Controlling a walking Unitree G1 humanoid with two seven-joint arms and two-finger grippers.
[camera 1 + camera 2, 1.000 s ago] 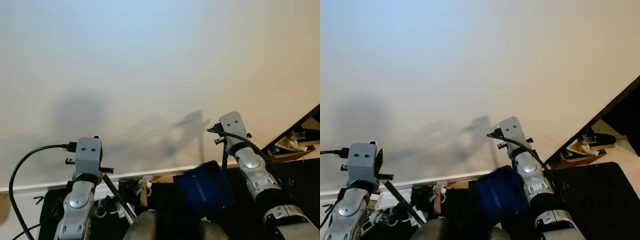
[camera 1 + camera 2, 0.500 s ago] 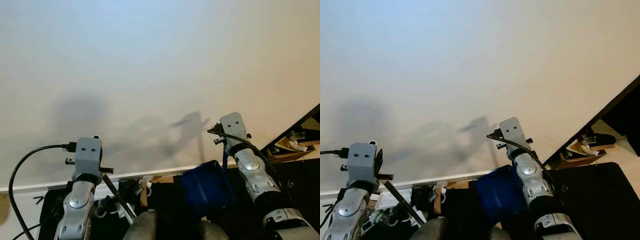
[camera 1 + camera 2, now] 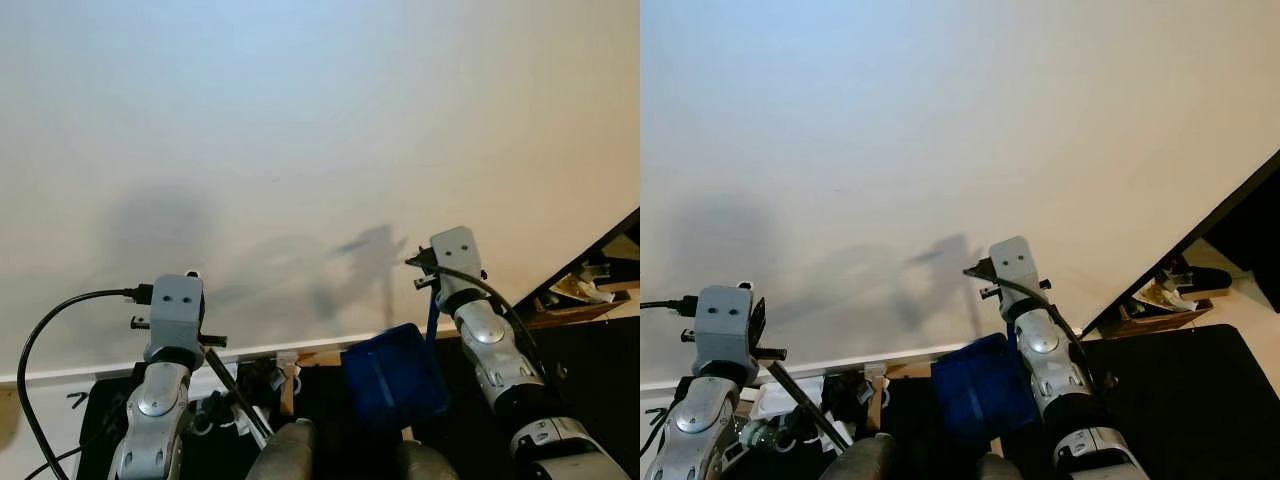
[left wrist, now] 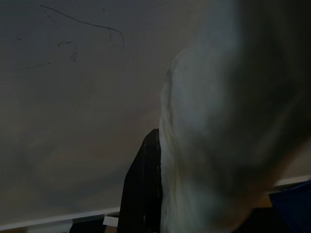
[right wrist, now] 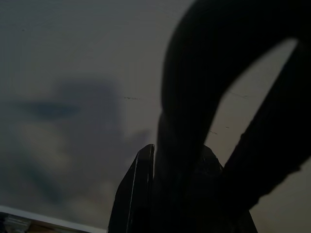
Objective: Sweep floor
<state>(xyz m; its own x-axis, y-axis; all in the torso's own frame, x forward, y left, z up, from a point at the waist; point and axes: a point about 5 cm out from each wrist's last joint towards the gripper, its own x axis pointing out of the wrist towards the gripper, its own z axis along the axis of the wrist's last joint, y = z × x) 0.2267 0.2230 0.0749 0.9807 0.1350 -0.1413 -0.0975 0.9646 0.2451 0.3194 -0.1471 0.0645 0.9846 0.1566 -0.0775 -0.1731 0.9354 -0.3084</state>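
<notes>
Grippers both up before the pale wall (image 3: pixel 300 120), low in the head views. Leftmost, left gripper (image 4: pixel 154 194), crowded in its wrist view by a blurred pale mass (image 4: pixel 228 126) lying against one black finger; grip state impossible to tell. Just beside that forearm, a thin black rod (image 3: pixel 235 392), slanting down and toward the middle, long axis crossing the white baseboard (image 3: pixel 80 372); probably the broom's shaft, though not certain.

Further right, blue dustpan (image 3: pixel 392 372), hanging clear of the floor between the two arms, nearer the right one, mouth tilted toward the wall. Above it, slim blue handle (image 3: pixel 432 320), near upright, running straight up into the right gripper (image 5: pixel 155 194); fingers (image 5: pixel 138 194) closed around a dark loop, most likely that handle's end.

Pan below the right wrist, rod below the left: both tools well above the dark floor (image 3: pixel 1180 370), so lowering needed first.
</notes>
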